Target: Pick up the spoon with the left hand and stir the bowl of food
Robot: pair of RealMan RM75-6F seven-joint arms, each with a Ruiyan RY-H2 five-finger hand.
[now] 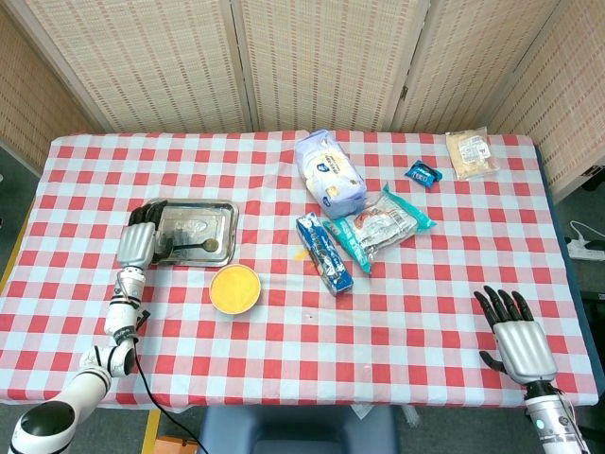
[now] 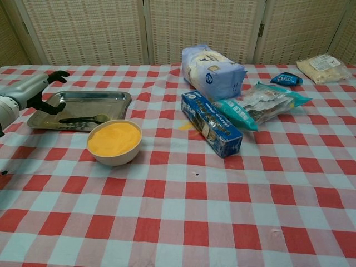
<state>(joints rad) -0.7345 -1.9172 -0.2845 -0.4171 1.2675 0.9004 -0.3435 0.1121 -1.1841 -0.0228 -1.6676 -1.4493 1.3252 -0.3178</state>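
Observation:
A dark spoon lies flat in the steel tray near its front edge, scoop end to the right. My left hand hovers at the tray's left end with its fingers spread; its fingertips are just above and clear of the spoon's handle. The white bowl of yellow food stands just in front of the tray's right corner. My right hand hovers at the table's front right with fingers apart, holding nothing.
A blue box, a teal snack packet and a white bag sit mid-table. A small blue packet and a beige packet lie at the back right.

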